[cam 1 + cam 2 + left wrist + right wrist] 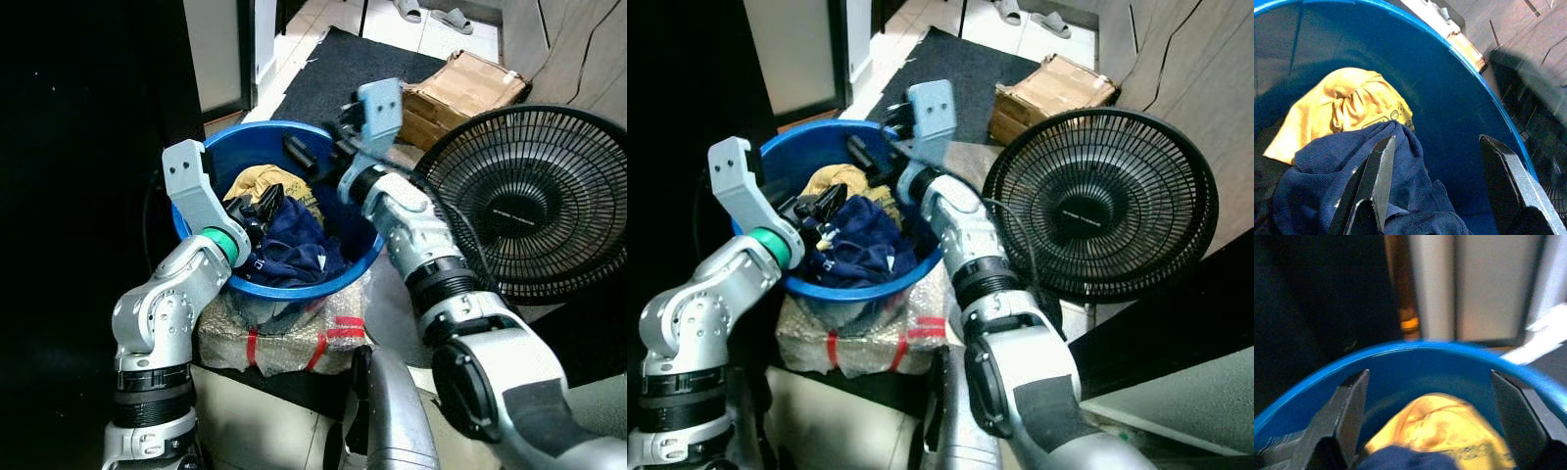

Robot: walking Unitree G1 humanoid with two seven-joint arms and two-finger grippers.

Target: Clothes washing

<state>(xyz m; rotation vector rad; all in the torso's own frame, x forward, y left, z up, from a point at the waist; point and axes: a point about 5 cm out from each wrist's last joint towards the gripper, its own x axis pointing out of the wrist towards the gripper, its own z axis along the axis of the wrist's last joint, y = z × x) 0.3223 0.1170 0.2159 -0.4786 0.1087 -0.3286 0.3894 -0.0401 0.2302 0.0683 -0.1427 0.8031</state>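
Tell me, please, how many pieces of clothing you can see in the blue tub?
2. A navy garment lies on top, toward the near side of the blue tub; a yellow garment sits behind it, partly covered. More may be hidden underneath.

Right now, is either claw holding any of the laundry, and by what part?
Nothing is held. Both claws are open: the left claw over the navy garment, the right claw above the yellow cloth in the blue tub.

Dim room — blurred right wrist view
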